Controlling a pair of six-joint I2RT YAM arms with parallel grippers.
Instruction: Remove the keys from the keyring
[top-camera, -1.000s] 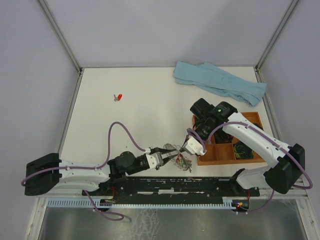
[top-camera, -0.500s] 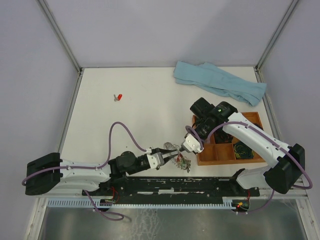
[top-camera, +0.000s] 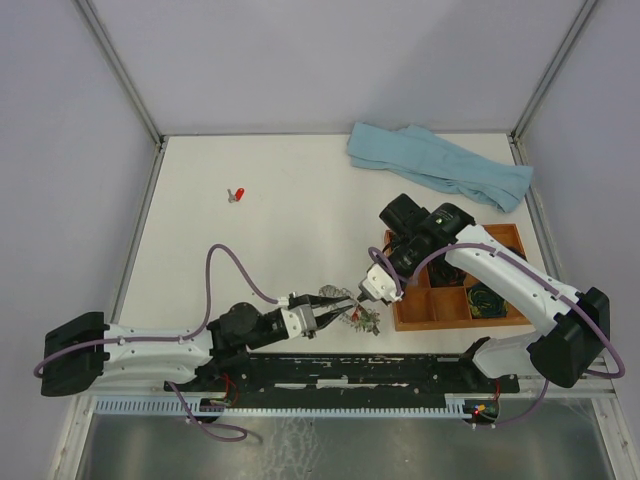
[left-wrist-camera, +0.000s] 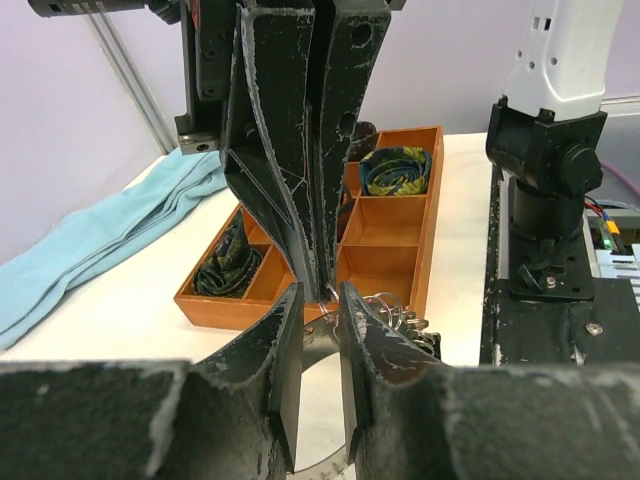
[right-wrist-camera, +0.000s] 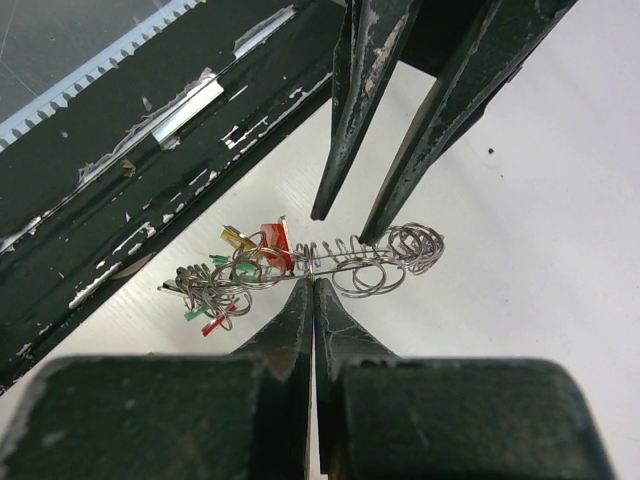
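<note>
The keyring (top-camera: 347, 297) hangs well above the table between both grippers. In the right wrist view it (right-wrist-camera: 375, 265) is edge-on, fringed with wire loops. Small red, green and yellow keys (right-wrist-camera: 268, 247) cluster at its left end, and they also show in the top view (top-camera: 368, 322). My left gripper (top-camera: 338, 311) is partly open at the ring's band (left-wrist-camera: 320, 340), and its fingers (right-wrist-camera: 345, 120) reach in from above in the right wrist view. My right gripper (right-wrist-camera: 313, 285) is shut on a small loop at the ring's edge; it also shows from above (top-camera: 370, 292). One red key (top-camera: 238, 194) lies alone far left.
An orange wooden tray (top-camera: 450, 323) with dark coiled bundles (top-camera: 487, 298) stands right of the ring; it also shows in the left wrist view (left-wrist-camera: 230, 310). A light blue cloth (top-camera: 440, 165) lies at the back right. The arms' black base rail (top-camera: 350, 370) runs along the near edge.
My right gripper has moved a little up and left along the ring. My left arm's elbow has shifted left and its gripper has risen slightly, still by the ring.
</note>
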